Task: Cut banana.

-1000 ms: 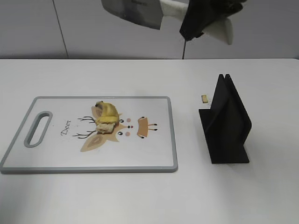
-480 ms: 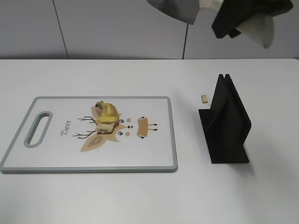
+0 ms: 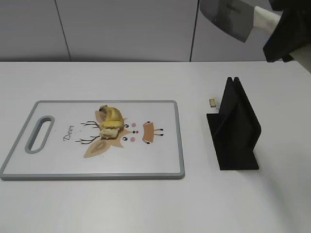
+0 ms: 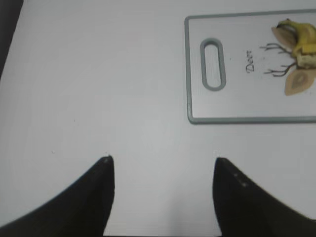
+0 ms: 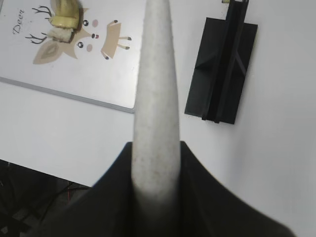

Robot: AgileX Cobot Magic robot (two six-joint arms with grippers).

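The banana [image 3: 111,121] is a short yellow stub with pale cut flesh, lying on the deer-printed cutting board [image 3: 58,160]. High at the top right, my right gripper [image 3: 286,39] is shut on the white handle of a knife [image 3: 228,19], whose grey blade points left, far above the table. In the right wrist view the handle [image 5: 155,89] runs up between the jaws of the right gripper [image 5: 157,148], with the banana [image 5: 66,12] at the top left. My left gripper [image 4: 162,160] stands open over bare table, left of the board [image 4: 237,94]; the banana [image 4: 301,42] is far from it.
A black knife stand [image 3: 235,126] stands upright right of the board, also in the right wrist view [image 5: 222,69]. A tiny pale crumb [image 3: 213,102] lies just left of the stand's back. The board's handle slot [image 4: 213,64] faces the left gripper.
The right gripper has carried the knife rightward along the top of the exterior view, from above the board's right end to beyond the stand. Banana, board and stand have not moved.
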